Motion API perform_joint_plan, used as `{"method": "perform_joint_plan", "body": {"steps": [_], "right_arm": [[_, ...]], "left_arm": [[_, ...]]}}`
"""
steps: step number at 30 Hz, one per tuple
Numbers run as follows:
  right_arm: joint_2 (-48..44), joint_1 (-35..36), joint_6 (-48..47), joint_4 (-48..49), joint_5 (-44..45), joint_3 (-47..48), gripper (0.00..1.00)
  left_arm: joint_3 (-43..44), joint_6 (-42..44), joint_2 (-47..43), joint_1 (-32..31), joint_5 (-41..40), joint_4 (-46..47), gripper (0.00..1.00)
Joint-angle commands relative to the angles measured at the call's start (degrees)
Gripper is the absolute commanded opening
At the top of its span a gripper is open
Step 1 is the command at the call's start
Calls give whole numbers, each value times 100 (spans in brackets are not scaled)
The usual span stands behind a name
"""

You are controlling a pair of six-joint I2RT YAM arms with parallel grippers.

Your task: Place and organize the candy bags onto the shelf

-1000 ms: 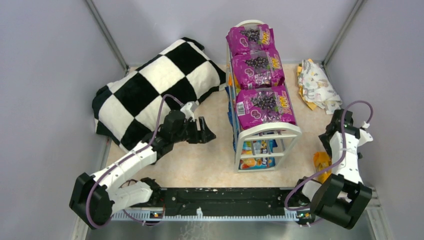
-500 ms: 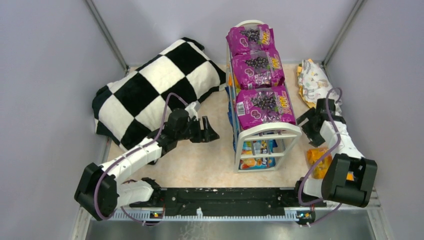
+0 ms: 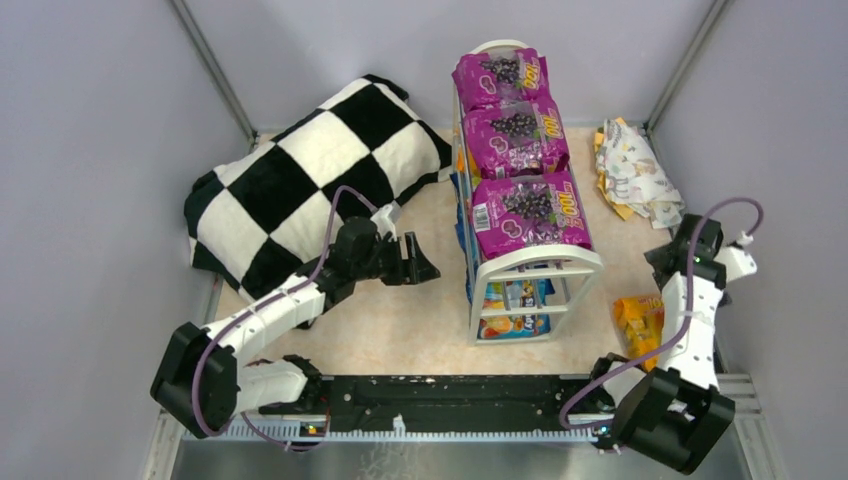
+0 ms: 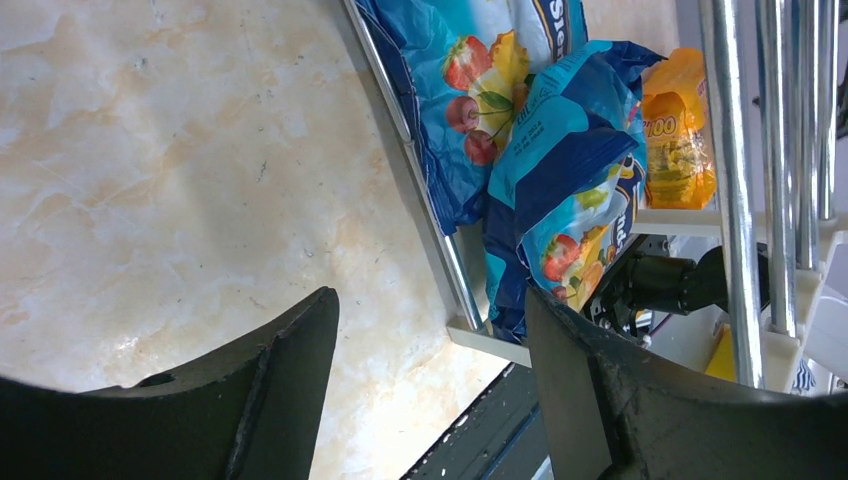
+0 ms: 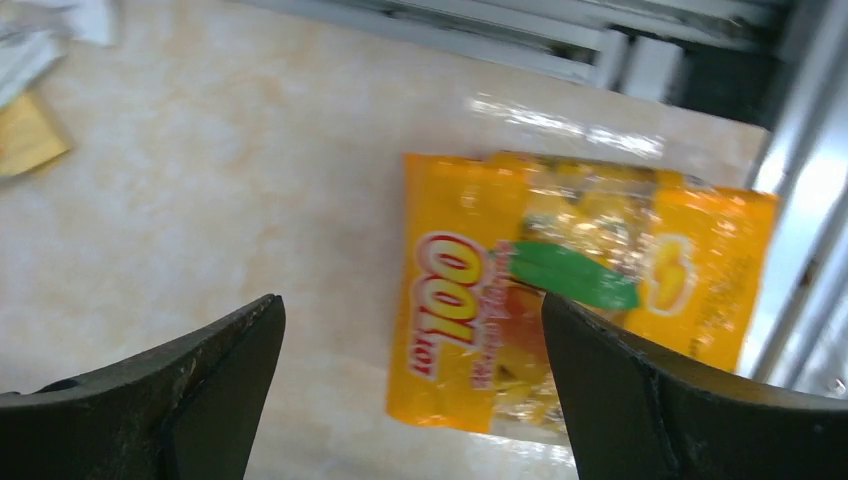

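Note:
The white wire shelf [image 3: 536,262] stands mid-table with three purple candy bags [image 3: 528,212] on its top tier and blue candy bags [image 4: 560,190] on lower tiers. An orange candy bag [image 3: 637,318] lies flat on the table to the right of the shelf; it also shows in the right wrist view [image 5: 570,290]. My right gripper [image 5: 415,395] is open and empty, above that orange bag. My left gripper [image 3: 418,262] is open and empty, left of the shelf, facing the blue bags; it also shows in the left wrist view [image 4: 430,385].
A black-and-white checkered pillow [image 3: 310,175] lies at the back left. A crumpled patterned cloth [image 3: 635,175] lies at the back right. Grey walls close the table on three sides. A black rail [image 3: 450,400] runs along the near edge.
My right arm swung out from beside the shelf's right end to the far right, over the orange bag. My left gripper has barely moved.

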Motion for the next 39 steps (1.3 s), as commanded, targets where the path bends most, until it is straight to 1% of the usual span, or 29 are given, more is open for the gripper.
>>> {"method": "perform_joint_plan", "body": {"steps": [1, 4, 7, 10, 12, 14, 17, 20, 21, 23, 26, 28, 30, 32, 34, 35, 37, 39], "right_arm": [[-221, -372, 631, -533, 569, -496, 99], [-159, -434, 688, -396, 164, -739, 99], [-19, -402, 572, -51, -894, -1011, 99], [29, -148, 831, 641, -1899, -1413, 99], [119, 206, 1105, 1335, -2386, -1613, 99], [372, 556, 1361, 1832, -2677, -1512, 99], [930, 1009, 1550, 2443, -3059, -1073, 99], [1356, 1193, 1365, 2864, -3670, -448, 99], [1433, 1191, 1209, 2860, -3849, -207, 99], [1514, 1190, 519, 2584, -3908, 316, 99], [1520, 1102, -425, 1969, -3265, 852, 99], [1502, 770, -812, 1975, -3131, 810, 99], [1558, 342, -967, 2058, -3081, 616, 99], [1711, 70, -1036, 2170, -3101, 468, 99], [2015, 21, -1034, 2281, -3328, 388, 98], [2155, 18, -1040, 2350, -3572, 327, 97], [2354, 20, -1005, 2531, -4039, 146, 90], [2389, 24, -1020, 2707, -4509, -87, 88]], "left_arm": [[63, 15, 67, 46, 180, 224, 75], [66, 47, 6, 62, 151, 124, 75], [13, 40, -119, 76, 77, 77, 75], [-53, -21, -135, 91, 85, 144, 75], [-60, -70, -86, 101, 125, 199, 75], [-22, -89, -25, 101, 171, 200, 75], [116, -51, 14, 98, 214, 61, 75], [105, -74, -74, 97, 131, 4, 75], [73, -104, -128, 98, 115, 8, 75], [2, -159, -207, 99, 68, 16, 75], [-96, -234, -288, 95, 54, 39, 75], [-148, -266, -301, 101, 61, 74, 75], [-156, -261, -284, 98, 77, 95, 75], [-111, -232, -249, 101, 117, 71, 75], [-25, -185, -234, 94, 141, 17, 75], [-7, -156, -235, 98, 130, -9, 75], [23, -117, -262, 102, 93, -43, 75], [18, -105, -287, 100, 80, -74, 75]]}}
